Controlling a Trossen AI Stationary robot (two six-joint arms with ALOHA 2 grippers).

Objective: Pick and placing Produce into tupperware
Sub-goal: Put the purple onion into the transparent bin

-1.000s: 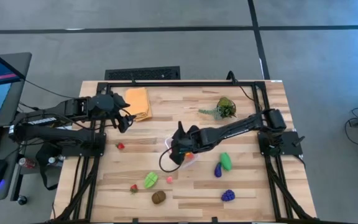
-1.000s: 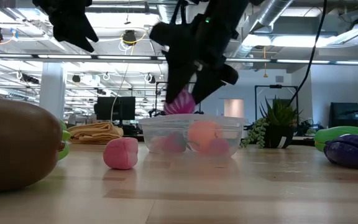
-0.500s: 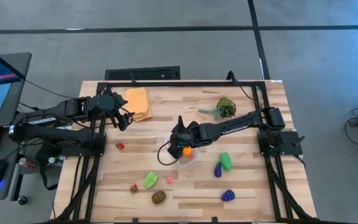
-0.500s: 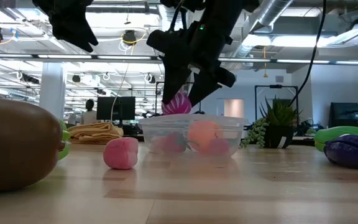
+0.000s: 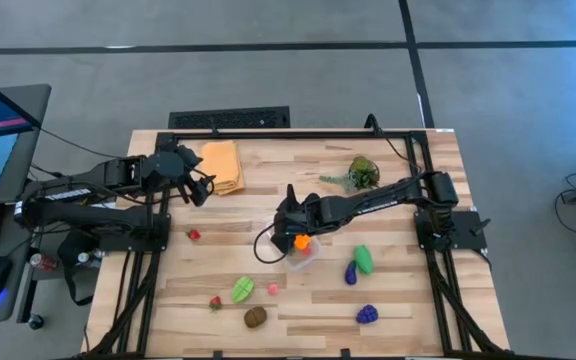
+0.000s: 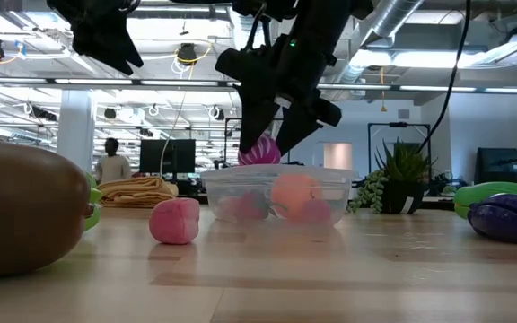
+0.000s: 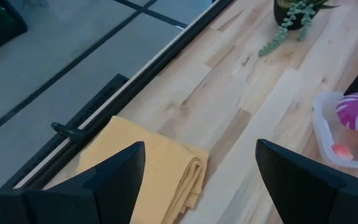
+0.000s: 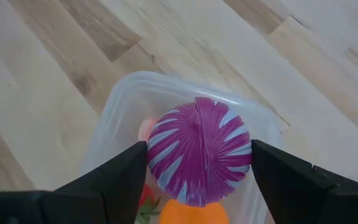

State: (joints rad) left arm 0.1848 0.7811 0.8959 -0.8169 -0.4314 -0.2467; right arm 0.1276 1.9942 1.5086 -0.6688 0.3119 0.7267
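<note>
Over the container: the right gripper (image 8: 197, 165) hangs above the clear tub (image 5: 306, 252) near the middle of the desk (image 5: 268, 170), its fingers (image 8: 120, 180) clamped on either side of a purple ball with pale stripes (image 8: 197, 158).
Purple ball: it sits between the two fingers just above the tub's rim; in the low view it shows as a pink-purple ball (image 6: 258, 151) right over the tub's edge (image 6: 276, 175).
Tub contents: an orange piece (image 5: 302, 241) and small pink and red pieces lie inside; the low view shows them through the clear wall.
Left gripper: it (image 5: 200, 190) hovers over the far left of the desk, just beside the folded yellow cloth (image 5: 222, 165), with fingers (image 7: 114, 177) spread apart and nothing between them.
Near the tub: a green piece (image 5: 364, 259) and a dark purple piece (image 5: 351, 273) lie side by side on the right-arm side.
Front of the desk: a light green piece (image 5: 242, 290), a small pink piece (image 5: 272, 288), a red piece (image 5: 214, 302), a brown piece (image 5: 255, 317) and a blue-purple piece (image 5: 367, 314) lie apart from one another.
Left side: a small red piece (image 5: 195, 235) lies alone.
Far edge: a leafy plant sprig (image 5: 360, 174) lies near the right arm's base.
Background: a person (image 6: 110, 161) stands far off in the room.
</note>
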